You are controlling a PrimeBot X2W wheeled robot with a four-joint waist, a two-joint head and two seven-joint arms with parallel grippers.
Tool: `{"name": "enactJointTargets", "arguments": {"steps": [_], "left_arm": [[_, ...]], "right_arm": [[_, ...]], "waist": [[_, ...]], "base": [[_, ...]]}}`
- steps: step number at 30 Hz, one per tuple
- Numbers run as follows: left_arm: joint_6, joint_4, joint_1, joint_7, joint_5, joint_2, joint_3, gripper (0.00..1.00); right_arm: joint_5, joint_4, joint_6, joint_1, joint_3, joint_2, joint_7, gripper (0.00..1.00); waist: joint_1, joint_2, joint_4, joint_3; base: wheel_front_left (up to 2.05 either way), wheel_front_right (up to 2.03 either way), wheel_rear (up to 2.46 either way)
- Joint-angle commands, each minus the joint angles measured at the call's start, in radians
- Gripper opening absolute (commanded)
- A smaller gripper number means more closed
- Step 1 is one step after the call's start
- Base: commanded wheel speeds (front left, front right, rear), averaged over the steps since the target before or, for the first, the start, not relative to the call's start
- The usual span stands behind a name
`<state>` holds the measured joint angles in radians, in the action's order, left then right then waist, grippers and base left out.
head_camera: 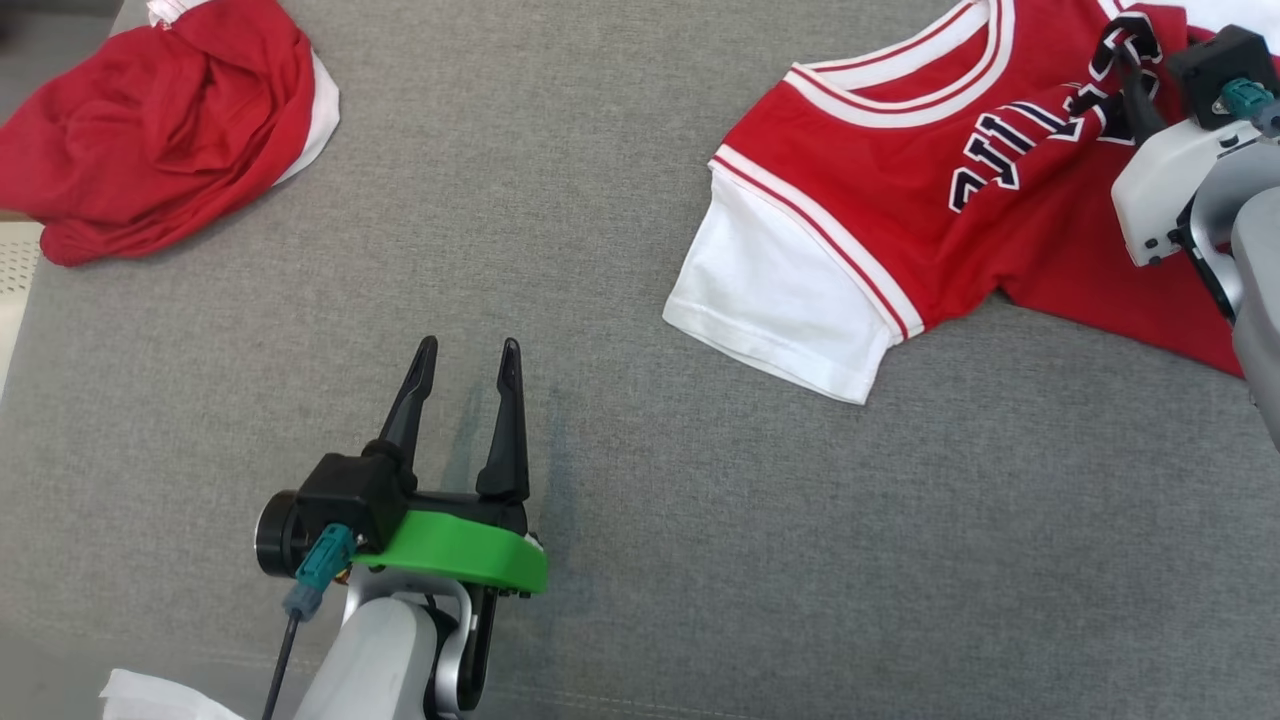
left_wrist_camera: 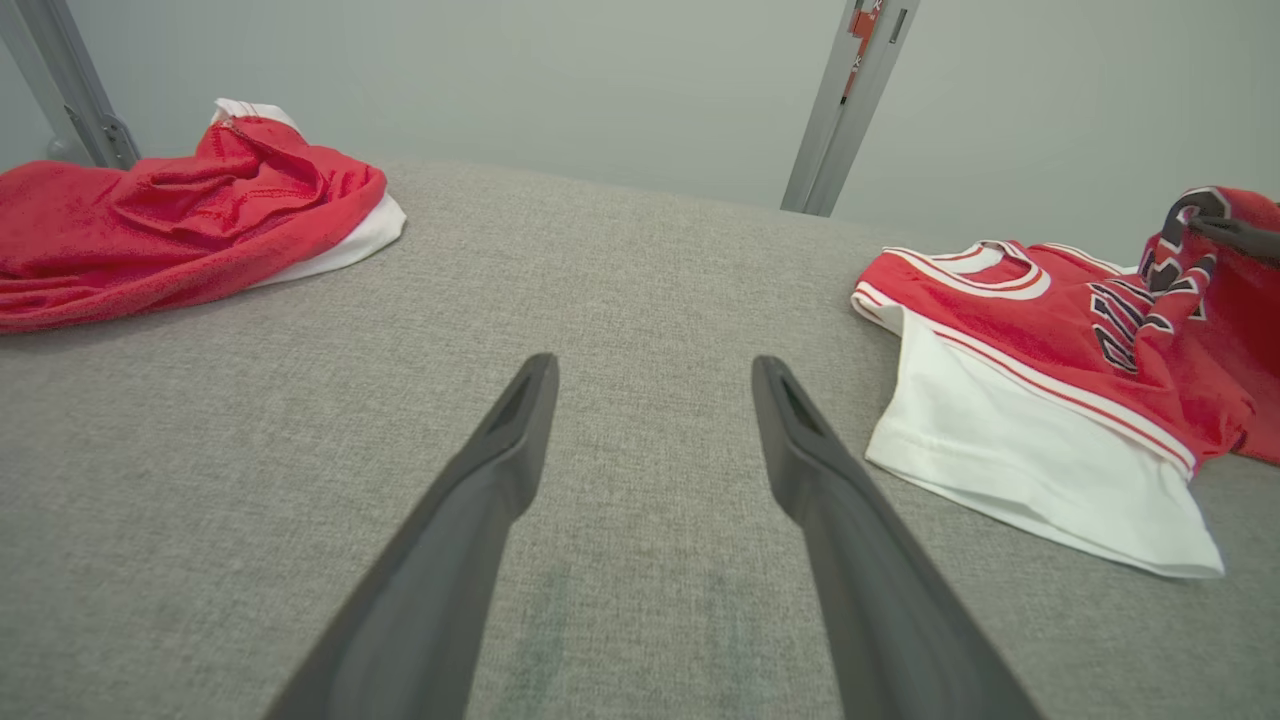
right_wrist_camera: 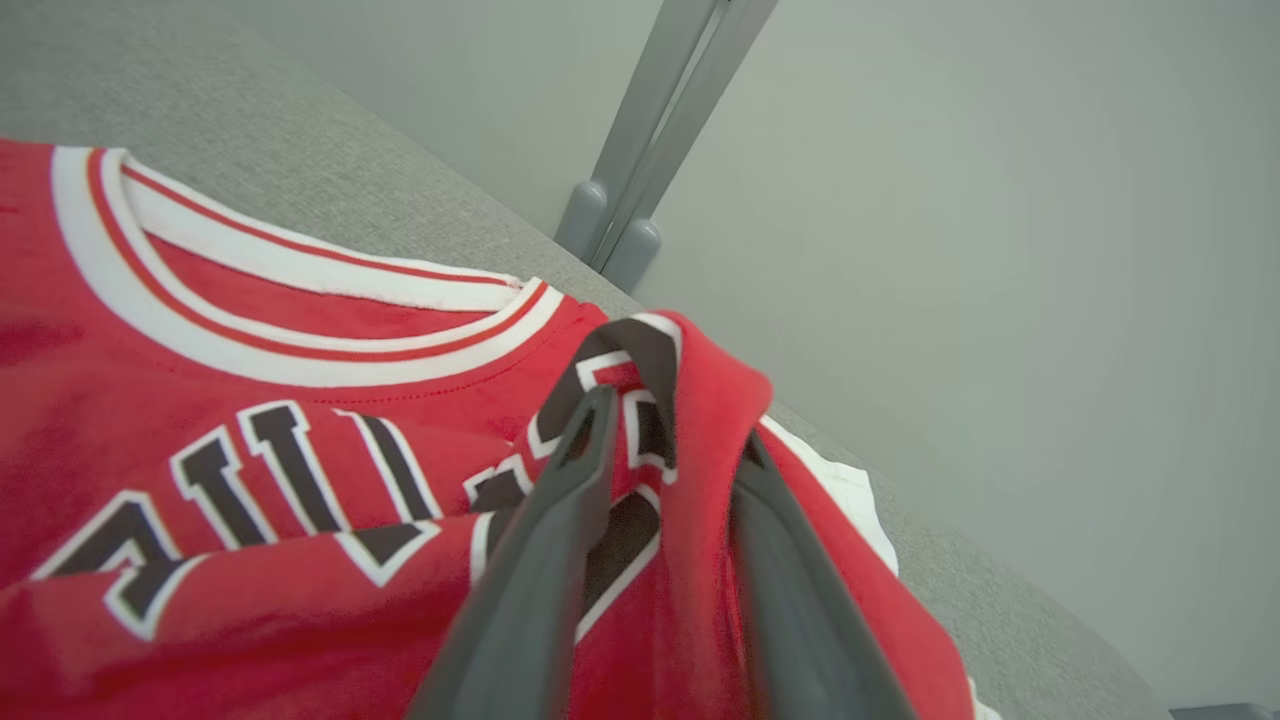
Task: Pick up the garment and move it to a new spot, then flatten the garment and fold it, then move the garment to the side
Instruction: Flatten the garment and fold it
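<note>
The garment (head_camera: pixel 900 180) is a red jersey with white sleeves and dark lettering, lying mostly flat at the right of the grey padded table (head_camera: pixel 600 250). My right gripper (head_camera: pixel 1130 45) is at its chest lettering. In the right wrist view the right gripper (right_wrist_camera: pixel 675 425) has its jaws parted, and a raised fold of the garment (right_wrist_camera: pixel 250 380) stands between them. My left gripper (head_camera: pixel 470 350) hovers open over bare table near the front, well left of the garment's white sleeve (left_wrist_camera: pixel 1020 470). Between the fingers of my left gripper (left_wrist_camera: pixel 655 370) there is nothing.
A second red and white garment (head_camera: pixel 160 120) lies crumpled at the far left corner. A white scrap (head_camera: pixel 150 700) shows at the lower left edge. Grey metal posts (left_wrist_camera: pixel 850 100) stand behind the table's far edge.
</note>
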<state>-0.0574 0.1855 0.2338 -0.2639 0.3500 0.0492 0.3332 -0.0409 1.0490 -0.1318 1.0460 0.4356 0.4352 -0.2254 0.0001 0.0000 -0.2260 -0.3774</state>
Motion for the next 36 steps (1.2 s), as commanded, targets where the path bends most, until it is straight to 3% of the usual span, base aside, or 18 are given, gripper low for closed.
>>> {"name": "enactJointTargets", "arguments": {"steps": [1,6,19,27,36], "left_arm": [[0.004,0.003,0.018,-0.001,-0.011,0.002,-0.001,1.0],[0.012,0.014,0.034,-0.001,-0.024,0.002,-0.009,1.0],[0.029,0.066,0.003,-0.001,-0.017,0.003,-0.031,1.0],[0.014,0.077,-0.054,-0.001,0.006,0.003,-0.037,1.0],[-0.005,0.06,-0.134,-0.001,0.003,0.003,-0.077,1.0]], "right_arm": [[-0.003,0.006,0.002,0.004,-0.026,-0.007,-0.019,1.0],[-0.04,-0.041,0.002,-0.056,-0.138,-0.055,-0.041,1.0],[-0.069,-0.514,0.002,-0.508,-0.374,-0.213,-0.04,1.0],[-0.076,-0.701,0.002,-0.747,-0.443,-0.319,-0.04,1.0],[-0.071,-0.83,0.002,-0.91,-0.478,-0.38,-0.04,1.0]], "waist": [[-0.0001,0.0,0.029,0.02],[-0.0001,0.0,0.085,0.062],[-0.0001,0.0,0.22,0.192],[-0.0001,0.0,0.232,0.244],[-0.0001,0.0,0.212,0.295]], "base": [[0.0,0.0,0.0],[0.0,0.0,0.0],[0.0,0.0,0.0],[0.0,0.0,0.0],[0.0,0.0,0.0]]}}
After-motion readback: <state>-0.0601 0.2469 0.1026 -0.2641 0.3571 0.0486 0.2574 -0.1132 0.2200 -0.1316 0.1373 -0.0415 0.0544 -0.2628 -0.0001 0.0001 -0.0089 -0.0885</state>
